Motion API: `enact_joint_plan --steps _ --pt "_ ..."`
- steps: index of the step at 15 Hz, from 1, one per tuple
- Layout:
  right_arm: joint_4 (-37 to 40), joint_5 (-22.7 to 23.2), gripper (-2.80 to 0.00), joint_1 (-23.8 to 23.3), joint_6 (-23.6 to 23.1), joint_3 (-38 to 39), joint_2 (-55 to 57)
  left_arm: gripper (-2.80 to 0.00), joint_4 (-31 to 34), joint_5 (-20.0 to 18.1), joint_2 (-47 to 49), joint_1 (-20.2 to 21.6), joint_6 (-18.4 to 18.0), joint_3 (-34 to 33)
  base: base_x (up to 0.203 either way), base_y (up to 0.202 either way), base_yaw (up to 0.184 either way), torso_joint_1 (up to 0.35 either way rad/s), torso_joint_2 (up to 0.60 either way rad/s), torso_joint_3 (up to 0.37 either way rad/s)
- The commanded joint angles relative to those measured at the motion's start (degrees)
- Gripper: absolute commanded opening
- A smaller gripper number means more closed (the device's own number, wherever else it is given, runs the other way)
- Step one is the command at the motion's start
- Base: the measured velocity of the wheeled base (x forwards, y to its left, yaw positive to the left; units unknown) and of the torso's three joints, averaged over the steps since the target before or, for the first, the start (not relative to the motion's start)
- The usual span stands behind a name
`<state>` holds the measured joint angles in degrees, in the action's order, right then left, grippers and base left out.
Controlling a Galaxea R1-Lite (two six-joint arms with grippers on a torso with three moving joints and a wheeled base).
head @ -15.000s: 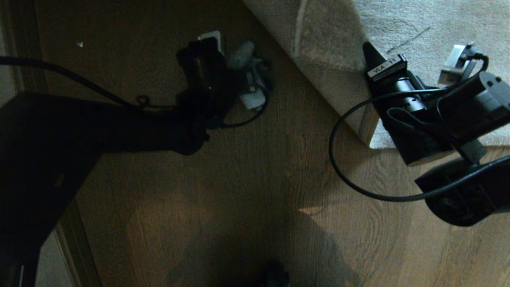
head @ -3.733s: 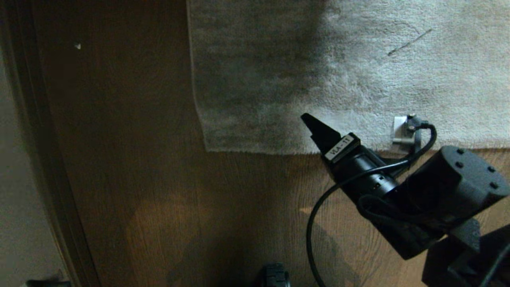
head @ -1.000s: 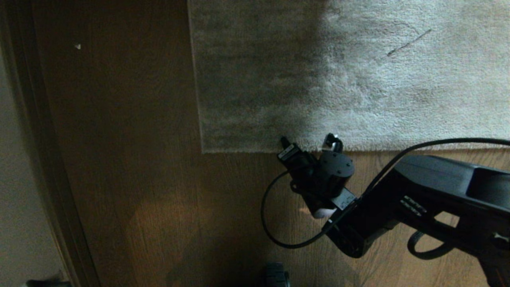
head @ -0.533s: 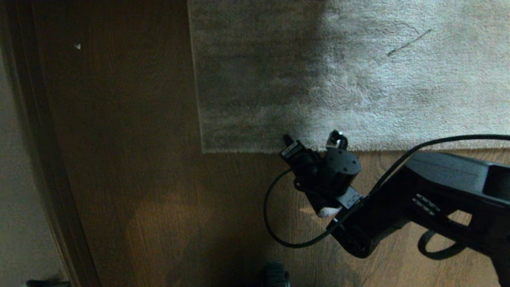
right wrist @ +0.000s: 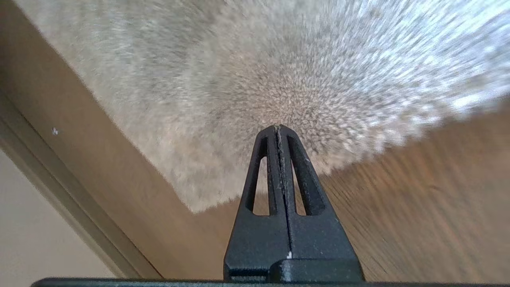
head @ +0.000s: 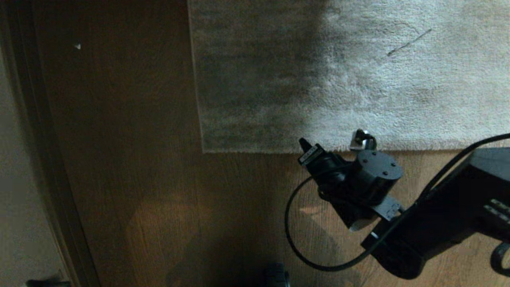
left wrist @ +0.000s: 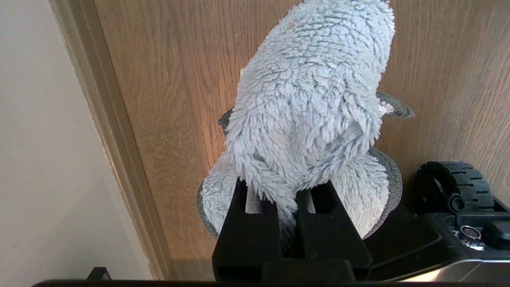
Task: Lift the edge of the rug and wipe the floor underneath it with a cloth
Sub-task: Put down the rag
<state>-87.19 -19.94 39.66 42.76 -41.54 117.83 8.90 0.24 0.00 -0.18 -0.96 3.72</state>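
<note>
A: What takes up most of the view?

B: The floor (head: 139, 159), brown wood-grain planks, much of it in deep shadow on the head camera. Along the robot's left runs a pale skirting board (left wrist: 115, 135) below a plain wall (left wrist: 36, 139).

A: And the rug?

B: It lies flat. The rug edge (head: 255, 150) and its square corner show clearly, but the rug is cut off by the frame at the top and on the right, and its left half is dark. A thin dark streak (head: 408, 42) lies on the pile; what it is, I cannot tell.

A: The arms?

B: The right gripper (head: 304, 143) has its tip over the rug's border, fingers pressed together with nothing between them. In its wrist view the rug and floor are smeared by blur. The arm behind it runs out of the frame.

A: The left one?

B: The left gripper (left wrist: 287, 207) shows only on its own wrist camera, clamped on the cloth (left wrist: 310, 103), a fluffy pale blue-grey rag held above the planks near the skirting. The cloth hides the fingertips. Beside it sits a black wheel (left wrist: 454, 187) of the base.
</note>
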Motion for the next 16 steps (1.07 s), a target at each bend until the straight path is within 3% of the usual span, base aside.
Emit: enact_joint_plan --steps 1,5,10,12,16 --pt "-2.8 -0.1 -2.80 0.0 -1.3 6.1 -7.4 -2.80 0.1 0.0 0.0 0.0 0.0 0.1 0.000 0.000 0.000 0.000 0.00 0.000" --pt "-2.8 -0.2 -2.80 -0.1 -7.5 18.2 -19.8 -2.80 0.1 0.0 0.0 0.0 0.0 0.1 0.000 0.000 0.000 0.000 0.00 0.000" --pt "-2.7 -0.6 -2.80 -0.7 -19.4 36.4 -34.6 -2.80 0.1 0.0 0.0 0.0 0.0 0.0 0.000 0.000 0.000 0.000 0.00 0.000" --pt "-2.7 -0.7 -2.80 -6.0 -24.8 41.3 -38.8 -2.80 0.0 0.0 0.0 0.0 0.0 0.0 0.000 0.000 0.000 0.000 0.00 0.000" --pt "-2.5 -1.1 -2.80 -19.1 -29.9 41.5 -43.4 -2.80 0.1 0.0 0.0 0.0 0.0 0.0 0.000 0.000 0.000 0.000 0.00 0.000"
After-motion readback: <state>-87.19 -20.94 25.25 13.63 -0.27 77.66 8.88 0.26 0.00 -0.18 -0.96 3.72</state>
